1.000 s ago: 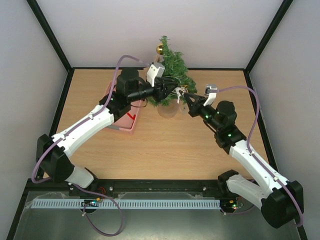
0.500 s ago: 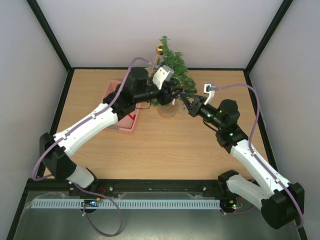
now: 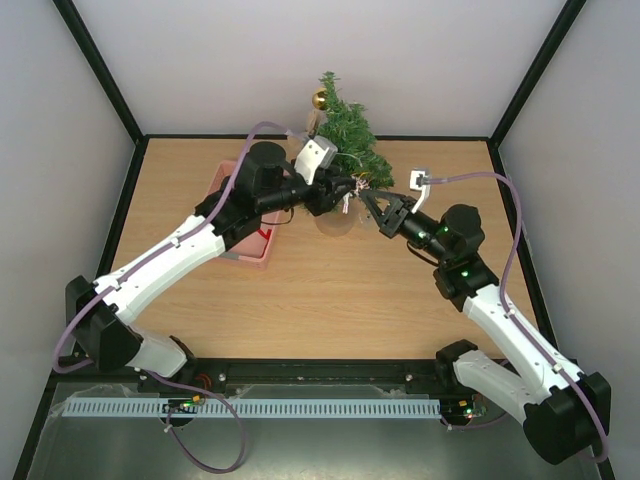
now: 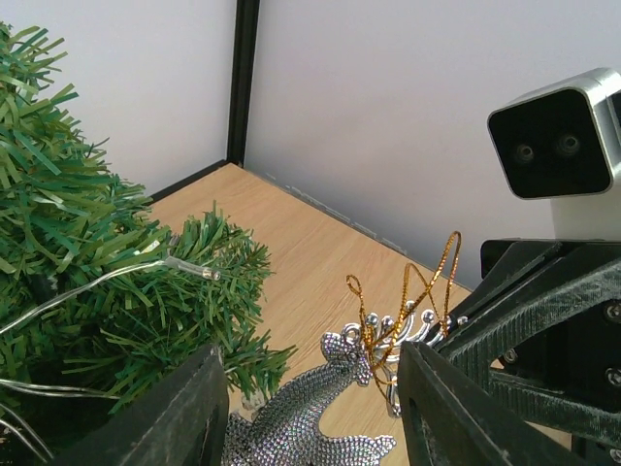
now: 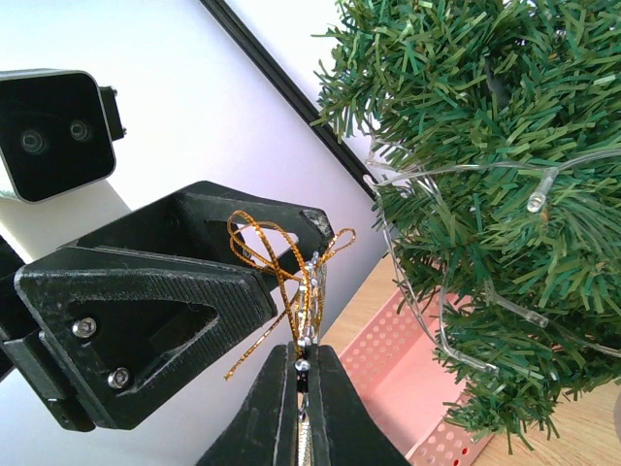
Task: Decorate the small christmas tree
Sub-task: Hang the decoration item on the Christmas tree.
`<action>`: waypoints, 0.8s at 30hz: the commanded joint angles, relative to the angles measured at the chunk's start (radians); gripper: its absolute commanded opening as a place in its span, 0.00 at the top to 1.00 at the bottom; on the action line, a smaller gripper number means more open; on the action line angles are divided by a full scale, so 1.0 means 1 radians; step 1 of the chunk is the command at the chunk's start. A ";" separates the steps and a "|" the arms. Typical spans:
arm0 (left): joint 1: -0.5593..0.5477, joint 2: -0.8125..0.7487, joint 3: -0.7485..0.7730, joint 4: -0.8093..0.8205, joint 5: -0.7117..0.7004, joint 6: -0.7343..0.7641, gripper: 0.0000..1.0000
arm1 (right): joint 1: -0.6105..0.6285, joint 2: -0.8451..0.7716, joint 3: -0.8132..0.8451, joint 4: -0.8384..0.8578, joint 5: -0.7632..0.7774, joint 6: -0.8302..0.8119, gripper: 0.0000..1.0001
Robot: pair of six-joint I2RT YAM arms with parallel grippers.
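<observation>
Your right claw [image 5: 303,357] is pinched tight on a silver glitter reindeer ornament [image 4: 291,422], seen edge-on from that wrist, with its gold cord loop [image 4: 419,291] just above the fingertips. Your left claw [image 4: 310,388] has its jaws wide apart with the reindeer's body between them. Neither wrist view shows whether those fingers press on it, so you cannot tell if it grips.

The two claws meet tip to tip just in front of the small christmas tree [image 3: 348,135]. It stands upright at the far middle of the wooden table [image 3: 330,300], close to the back wall. The tree is a dark green cone of bristly needles with a clear wire of tiny bulbs [image 5: 536,202] looped through its branches. A gold bauble [image 3: 319,99] hangs near its top on the left, and a pale round base [image 3: 335,222] sits under it.

Left of the tree lies a pink perforated basket [image 5: 408,374], mostly under your left arm [image 3: 190,245]. A red item [image 3: 263,235] shows inside, too hidden to name.
</observation>
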 commanded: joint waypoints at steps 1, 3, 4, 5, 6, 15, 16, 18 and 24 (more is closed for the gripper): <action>0.000 -0.027 -0.019 0.036 0.036 -0.007 0.50 | -0.003 -0.016 -0.017 0.065 -0.036 0.026 0.98; 0.000 -0.022 -0.015 0.037 0.052 -0.011 0.50 | -0.003 -0.001 -0.013 0.061 -0.055 0.020 0.98; 0.000 -0.020 -0.015 0.040 0.053 -0.011 0.50 | -0.003 0.004 -0.014 0.062 -0.065 0.021 0.98; 0.000 -0.017 -0.014 0.042 0.048 -0.011 0.50 | -0.003 0.007 -0.017 0.069 -0.069 0.025 0.98; 0.000 -0.017 -0.014 0.044 0.045 -0.010 0.50 | -0.003 0.007 -0.021 0.077 -0.069 0.029 0.98; 0.000 -0.003 -0.002 0.061 0.075 -0.008 0.80 | -0.003 0.021 -0.026 0.071 -0.071 0.012 0.98; 0.000 -0.004 -0.003 0.063 0.080 -0.007 0.85 | -0.003 0.022 -0.029 0.066 -0.072 0.007 0.98; 0.002 -0.004 -0.005 0.068 0.093 -0.003 0.93 | -0.003 0.025 -0.034 0.065 -0.075 0.001 0.98; 0.003 -0.005 -0.024 0.081 0.136 0.003 0.98 | -0.003 0.035 -0.037 0.054 -0.072 -0.022 0.98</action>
